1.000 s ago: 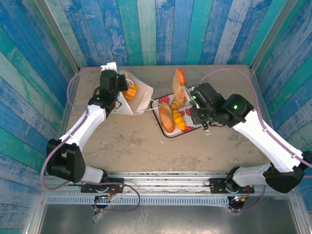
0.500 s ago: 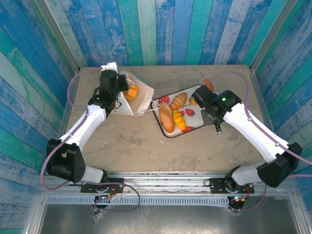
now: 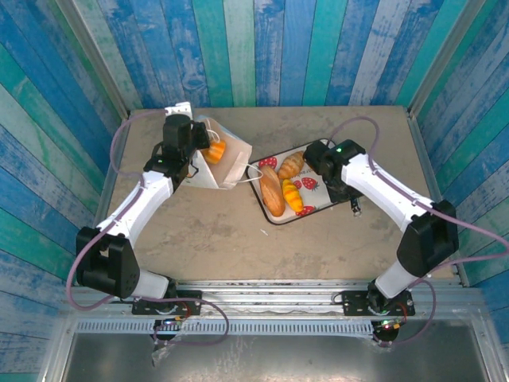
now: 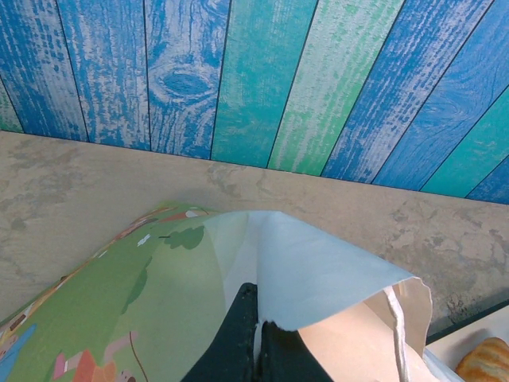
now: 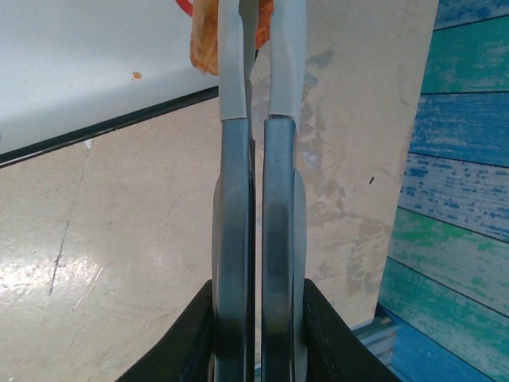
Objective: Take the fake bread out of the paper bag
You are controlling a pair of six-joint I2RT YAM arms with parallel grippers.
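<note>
Lowering reddish-brown roll (image 5: 203,38), clamped in right gripper (image 3: 316,164), from high above onto tray (image 3: 324,199) right end, mid-tabletop (image 3: 207,231). Still pinching paper bag (image 3: 227,165) rim with left gripper (image 4: 256,350) near far left corner, croissant (image 3: 213,151) inside.

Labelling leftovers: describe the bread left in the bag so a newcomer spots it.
Far left on the table, find the tilted white paper bag. An orange croissant sits in its open mouth; the loaf and other croissants lie on the tray instead.

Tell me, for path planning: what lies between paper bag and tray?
Top view: a white cord handle of the paper bag, lying on the table beside the tray.
</note>
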